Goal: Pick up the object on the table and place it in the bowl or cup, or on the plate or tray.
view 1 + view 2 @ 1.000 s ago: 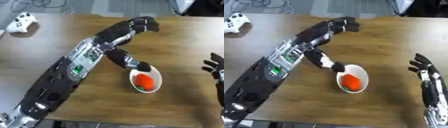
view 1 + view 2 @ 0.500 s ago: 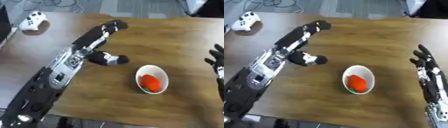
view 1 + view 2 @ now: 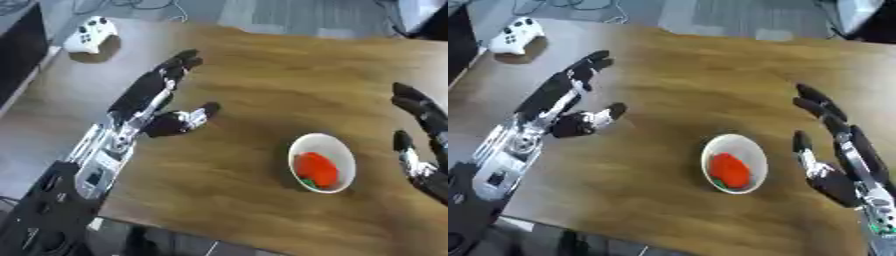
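A white bowl (image 3: 345,152) stands on the wooden table, toward the front right of centre. A red-orange object (image 3: 315,168) with a bit of green lies inside it. My left hand (image 3: 156,96) hovers over the table's left part, well left of the bowl, fingers straight and thumb spread, holding nothing. At the right edge my right hand (image 3: 836,155) is open too, fingers pointing up, just right of the bowl.
A white game controller (image 3: 90,36) lies at the far left corner of the wooden table (image 3: 271,80). Cables trail along the far edge. The table's front edge shows at the lower left.
My left arm has drawn back to the left, away from the bowl, hand still open. The red-orange object stays in the bowl. The camera has shifted, so the whole scene sits differently.
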`<action>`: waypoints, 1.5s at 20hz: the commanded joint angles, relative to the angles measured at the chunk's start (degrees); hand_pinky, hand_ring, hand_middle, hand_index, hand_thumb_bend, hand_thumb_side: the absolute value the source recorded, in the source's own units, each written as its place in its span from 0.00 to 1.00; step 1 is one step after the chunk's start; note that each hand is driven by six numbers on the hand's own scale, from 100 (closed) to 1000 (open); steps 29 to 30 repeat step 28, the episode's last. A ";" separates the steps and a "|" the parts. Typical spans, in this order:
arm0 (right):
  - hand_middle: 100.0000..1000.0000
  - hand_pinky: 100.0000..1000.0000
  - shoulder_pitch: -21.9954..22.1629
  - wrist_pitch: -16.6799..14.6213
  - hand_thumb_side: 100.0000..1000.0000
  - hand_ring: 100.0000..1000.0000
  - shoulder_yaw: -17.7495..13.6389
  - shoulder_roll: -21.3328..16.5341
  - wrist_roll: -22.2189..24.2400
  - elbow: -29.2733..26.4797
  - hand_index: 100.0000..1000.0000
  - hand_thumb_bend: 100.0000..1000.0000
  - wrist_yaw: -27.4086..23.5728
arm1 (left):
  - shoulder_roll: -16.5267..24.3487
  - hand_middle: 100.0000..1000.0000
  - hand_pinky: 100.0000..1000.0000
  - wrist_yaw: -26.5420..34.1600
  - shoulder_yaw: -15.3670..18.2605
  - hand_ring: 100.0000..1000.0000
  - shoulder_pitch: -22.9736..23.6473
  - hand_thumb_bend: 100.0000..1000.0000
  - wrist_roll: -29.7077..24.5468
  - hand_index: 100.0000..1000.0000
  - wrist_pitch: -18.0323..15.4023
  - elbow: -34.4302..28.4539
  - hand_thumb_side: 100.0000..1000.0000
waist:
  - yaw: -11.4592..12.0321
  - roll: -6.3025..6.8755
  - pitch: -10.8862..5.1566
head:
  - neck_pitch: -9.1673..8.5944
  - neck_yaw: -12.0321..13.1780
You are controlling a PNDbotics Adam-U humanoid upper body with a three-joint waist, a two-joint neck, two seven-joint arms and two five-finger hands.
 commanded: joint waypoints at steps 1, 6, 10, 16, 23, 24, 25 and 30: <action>1.00 0.96 -1.04 -1.45 0.58 1.00 0.17 -0.46 -1.10 -1.03 0.92 0.00 3.94 | -0.59 0.91 0.94 -0.06 1.35 1.00 0.59 0.45 2.05 1.00 0.53 -2.01 1.00 | 0.39 -0.23 -0.51 | -1.66 0.69; 1.00 0.94 -0.39 3.45 0.76 1.00 1.78 1.71 -6.00 0.61 0.89 0.00 -9.92 | -3.93 0.69 1.00 17.93 0.03 0.76 2.57 0.57 11.57 0.93 -2.32 -4.54 1.00 | 1.18 -1.07 -0.78 | -3.73 1.51; 1.00 0.90 -0.39 8.07 0.84 0.96 2.21 4.96 -6.69 0.57 0.88 0.00 -24.71 | -10.12 0.64 1.00 35.23 -1.55 0.69 3.52 0.58 18.32 0.89 -8.35 -3.79 1.00 | 1.19 -1.58 -1.01 | -5.28 1.61; 1.00 0.92 -0.75 10.53 0.82 1.00 1.99 7.88 -4.87 0.54 0.89 0.00 -30.41 | -15.01 0.65 1.00 42.59 -1.66 0.71 3.49 0.52 19.21 0.91 -13.32 -0.03 1.00 | 1.27 -2.21 -1.30 | -5.74 0.99; 1.00 0.98 -1.07 11.67 0.86 1.00 2.73 9.77 -4.56 1.17 0.94 0.00 -30.38 | -16.76 0.70 1.00 45.01 -1.86 0.78 4.23 0.44 19.26 0.94 -14.03 1.44 1.00 | 1.14 -2.36 -1.74 | -5.44 0.78; 1.00 0.98 -1.09 11.86 0.87 1.00 2.82 10.09 -4.53 1.30 0.94 0.00 -30.51 | -17.00 0.70 1.00 45.15 -1.93 0.78 4.29 0.44 19.15 0.94 -14.01 1.59 1.00 | 1.15 -2.37 -1.77 | -5.40 0.73; 1.00 0.98 -1.13 12.01 0.87 1.00 2.90 10.31 -4.53 1.39 0.94 0.00 -30.71 | -17.20 0.70 1.00 45.30 -2.02 0.78 4.34 0.42 19.00 0.95 -13.99 1.70 1.00 | 1.15 -2.37 -1.81 | -5.35 0.68; 1.00 0.99 -1.18 12.44 0.88 1.00 3.12 10.48 -4.52 1.55 0.95 0.00 -31.39 | -17.53 0.71 1.00 45.81 -2.27 0.79 4.43 0.40 18.46 0.95 -13.90 1.92 1.00 | 1.04 -2.31 -1.91 | -5.20 0.63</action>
